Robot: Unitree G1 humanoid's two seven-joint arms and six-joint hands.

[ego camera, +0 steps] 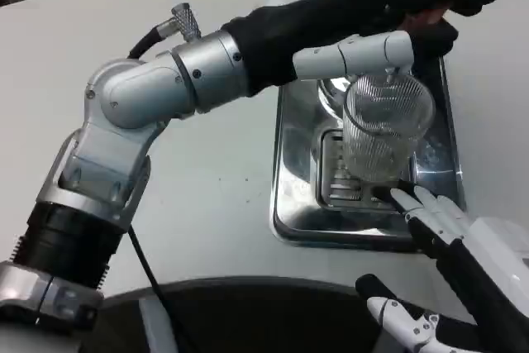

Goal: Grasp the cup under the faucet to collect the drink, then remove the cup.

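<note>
The left arm crosses above the tray, blocking the cup from the left; counter beside it lies open.

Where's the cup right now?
In the head view the clear ribbed cup stands right of centre over the steel drip tray, just below the left hand, with the right hand's fingers at its base.
</note>
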